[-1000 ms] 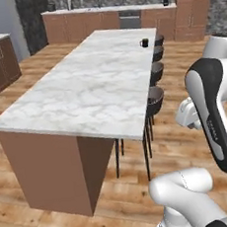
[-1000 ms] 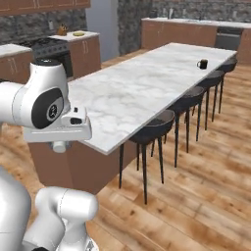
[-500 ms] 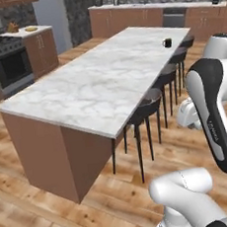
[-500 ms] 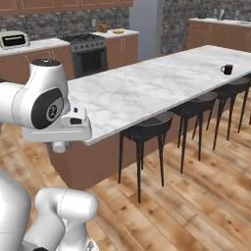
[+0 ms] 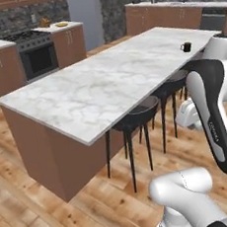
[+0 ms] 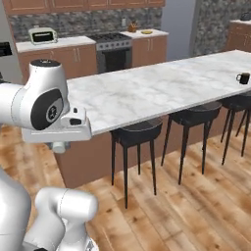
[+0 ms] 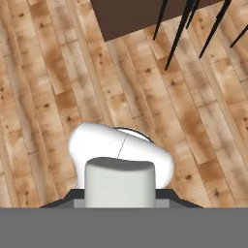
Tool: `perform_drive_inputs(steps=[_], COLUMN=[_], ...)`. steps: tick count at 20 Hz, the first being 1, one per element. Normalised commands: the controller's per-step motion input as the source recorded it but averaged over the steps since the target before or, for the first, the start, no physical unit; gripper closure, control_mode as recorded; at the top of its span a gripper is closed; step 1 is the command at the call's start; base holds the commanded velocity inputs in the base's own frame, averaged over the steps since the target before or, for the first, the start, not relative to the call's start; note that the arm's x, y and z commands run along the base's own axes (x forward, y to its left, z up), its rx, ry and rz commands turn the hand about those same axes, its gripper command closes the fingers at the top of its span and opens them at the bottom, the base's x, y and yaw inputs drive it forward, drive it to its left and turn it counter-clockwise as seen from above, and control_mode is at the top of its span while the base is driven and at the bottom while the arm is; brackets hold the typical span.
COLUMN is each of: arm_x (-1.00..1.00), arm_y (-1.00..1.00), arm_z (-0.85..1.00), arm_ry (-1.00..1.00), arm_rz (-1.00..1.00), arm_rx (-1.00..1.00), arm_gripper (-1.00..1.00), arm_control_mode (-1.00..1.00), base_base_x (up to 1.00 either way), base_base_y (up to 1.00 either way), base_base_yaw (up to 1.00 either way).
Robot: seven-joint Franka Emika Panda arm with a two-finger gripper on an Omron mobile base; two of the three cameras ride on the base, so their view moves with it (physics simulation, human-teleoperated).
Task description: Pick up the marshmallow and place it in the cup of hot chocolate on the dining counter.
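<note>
The marshmallow fills the bottom middle of the hand view as a white soft-edged cylinder, held between my gripper's dark fingertips. The hand points down at the wood floor, beside the counter's near end. My hand hangs low at the left of the right base view. The black cup of hot chocolate stands far along the dining counter, near its stool-side edge. It shows again as the cup on the marble top.
Black stools line the counter's near side, and their thin legs cross the top of the hand view. A stove, brown cabinets and a yellow plate stand along the back wall. A toaster sits on the back counter.
The whole scene has shifted in both base views, so the base has moved and turned around the counter's near end. The arm keeps the same pose.
</note>
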Motion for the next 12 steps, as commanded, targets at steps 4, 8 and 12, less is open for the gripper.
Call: perform_drive_inputs(steps=[4,8,12], arm_x=[0.00,0.00,0.00], arm_y=[0.00,0.00,0.00], arm_z=[0.00,0.00,0.00], arm_ry=[0.00,0.00,0.00], arm_rz=[0.00,0.00,0.00], arm_rx=[0.00,0.00,0.00], arm_gripper=[1.00,1.00,1.00], arm_control_mode=[1.00,1.00,1.00], base_base_x=[0.70,0.84,0.71], base_base_y=[-1.00,-1.00,-1.00], base_base_yaw=[0.31,0.25,0.27])
